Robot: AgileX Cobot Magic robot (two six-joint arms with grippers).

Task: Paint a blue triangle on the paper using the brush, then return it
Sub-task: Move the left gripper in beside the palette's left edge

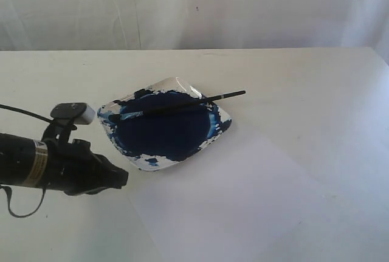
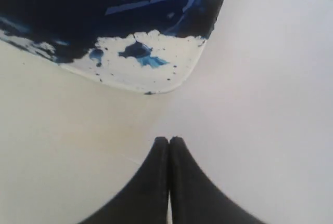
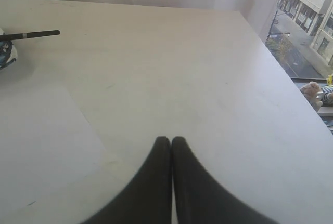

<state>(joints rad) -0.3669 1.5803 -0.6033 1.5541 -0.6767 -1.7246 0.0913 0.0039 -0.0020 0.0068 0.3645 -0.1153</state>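
The brush (image 1: 182, 104) lay across a white dish (image 1: 159, 163) near the middle of the bench (image 1: 316, 92). Its bristle end rested at the dish's left side, and its black handle ran right over the far rim and jutted past it. A dark navy paint pool (image 1: 164, 129) filled most of the dish, and blue smears marked the rim.

The paper (image 1: 243, 201) lay flat on the bench, near and to the right of the dish, with its far left corner close to the dish's near edge.

The left tool (image 2: 169, 141) had its two black fingers pressed together with nothing between them. It sat just near and left of the dish, close to the paper's left edge.

The right tool (image 3: 171, 141) was also closed and empty. It was over the bare bench to the right of the paper and pointed toward the far side, well apart from the brush handle.
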